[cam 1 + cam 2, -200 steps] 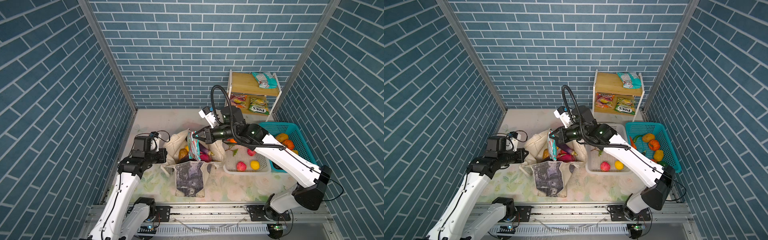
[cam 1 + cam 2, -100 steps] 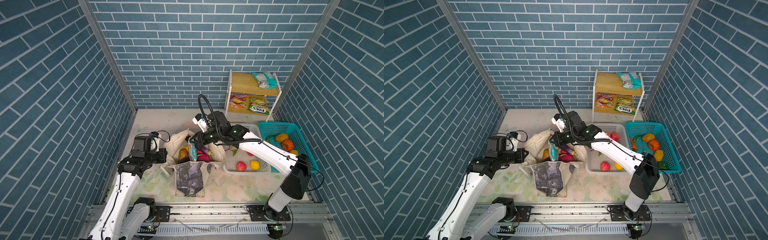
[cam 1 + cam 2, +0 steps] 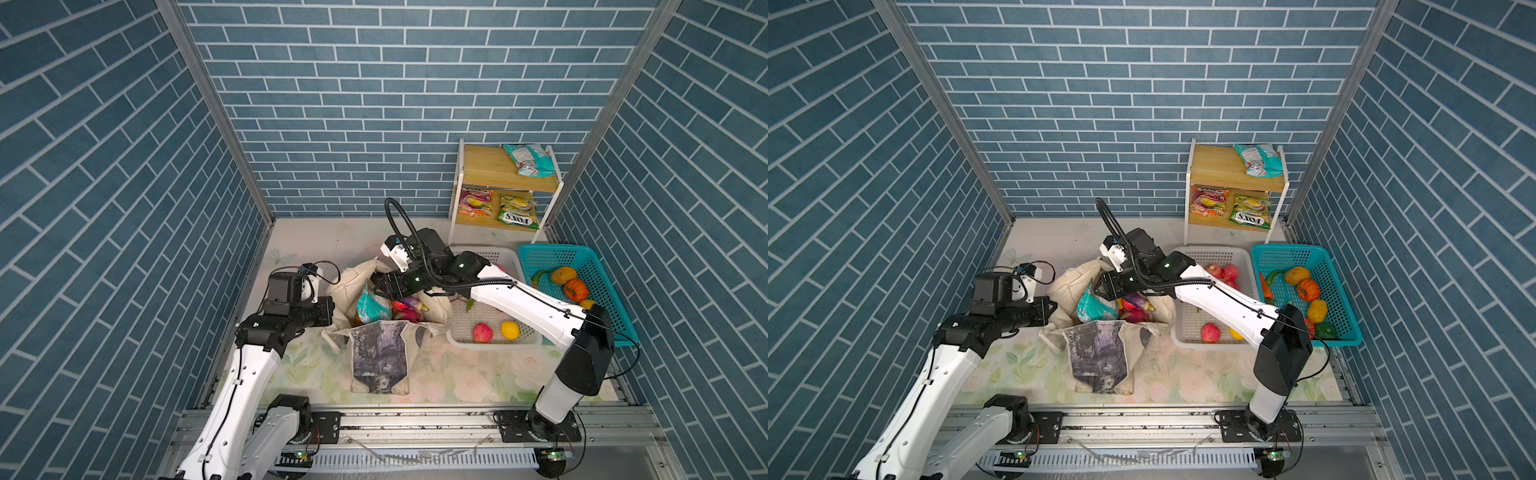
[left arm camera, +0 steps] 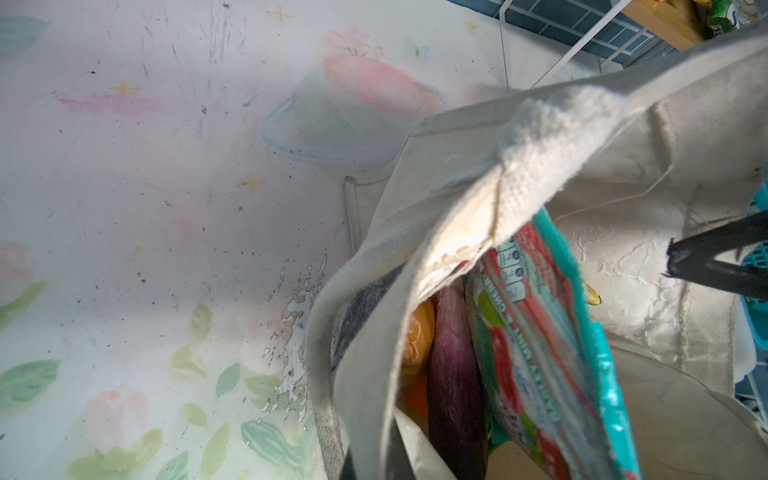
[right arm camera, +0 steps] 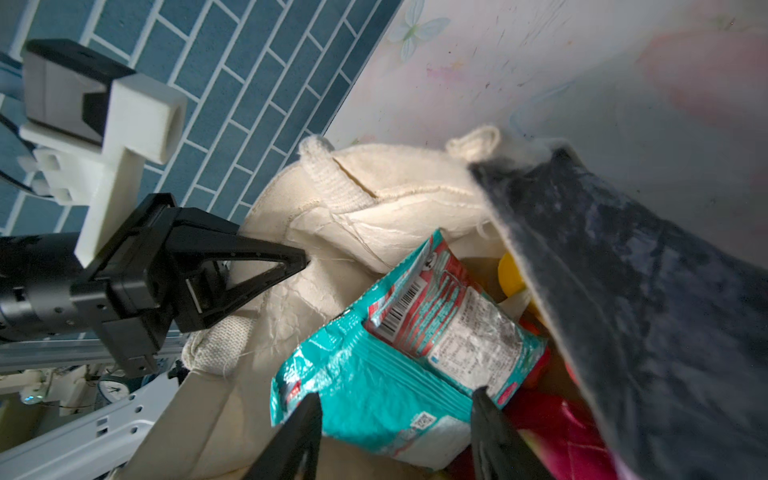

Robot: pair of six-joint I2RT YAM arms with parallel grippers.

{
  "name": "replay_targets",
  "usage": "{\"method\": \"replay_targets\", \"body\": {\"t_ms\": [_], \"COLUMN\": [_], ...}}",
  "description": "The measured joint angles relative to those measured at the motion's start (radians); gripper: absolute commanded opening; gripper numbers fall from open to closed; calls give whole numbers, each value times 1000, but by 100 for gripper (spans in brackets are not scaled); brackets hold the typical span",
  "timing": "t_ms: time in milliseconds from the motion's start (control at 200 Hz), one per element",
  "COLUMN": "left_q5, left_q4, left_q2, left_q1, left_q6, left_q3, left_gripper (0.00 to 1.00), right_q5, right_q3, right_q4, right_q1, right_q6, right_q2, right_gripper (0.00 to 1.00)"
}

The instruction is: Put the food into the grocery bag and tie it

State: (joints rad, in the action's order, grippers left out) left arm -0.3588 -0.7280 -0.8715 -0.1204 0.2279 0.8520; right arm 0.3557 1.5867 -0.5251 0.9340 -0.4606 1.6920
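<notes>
A: Teal brick walls on three sides, a floral table mat underneath. Where's the bag?

B: Lower middle of both top views: the large cream canvas grocery bag with grey-black printed panels, its mouth gaping upward.

A: And the arms?

B: The left gripper is pinched together on the bag's cream rim, holding the mouth apart. The right gripper hangs over the opening with its fingers spread. It straddles a crinkly teal snack packet standing inside. Whether the fingers touch it, I cannot tell.

A: What's packed?

B: That packet, a purple aubergine, an orange fruit and a pink-red fruit.

A: What's left?

B: Plenty, I'd judge. A red apple and a round yellow fruit lie in the white perforated plastic basket, right of the bag. More produce fills the teal plastic basket at the right edge, and packets sit on the wooden shelf at upper right. The handles look untied, so tying hasn't begun.
</notes>
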Motion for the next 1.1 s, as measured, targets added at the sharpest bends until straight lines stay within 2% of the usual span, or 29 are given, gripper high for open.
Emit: {"method": "replay_targets", "body": {"t_ms": [130,285,525,735,875,930,985,1100], "left_q5": [2,3,3,3,3,3,3,3], "left_q4": [0,0,0,0,0,0,0,0], "left_q2": [0,0,0,0,0,0,0,0], "left_q1": [0,0,0,0,0,0,0,0], "left_q6": [0,0,0,0,0,0,0,0], "left_q3": [0,0,0,0,0,0,0,0], "left_gripper": [3,3,3,3,3,3,3,3], "right_q5": [-69,-221,-411,-463,-465,-464,-456,-429], "right_q3": [0,-44,-271,-523,-616,-640,-663,-683], "right_q4": [-18,-27,-44,-69,-70,-60,-39,0], "right_q1": [4,4,-39,-51,-52,-55,-60,-71], "right_q6": [14,24,5,-80,-142,-159,-179,-214], "right_q2": [-71,-244,-481,-562,-591,-591,-588,-539], "right_gripper": [67,67,67,68,68,64,55,27]}}
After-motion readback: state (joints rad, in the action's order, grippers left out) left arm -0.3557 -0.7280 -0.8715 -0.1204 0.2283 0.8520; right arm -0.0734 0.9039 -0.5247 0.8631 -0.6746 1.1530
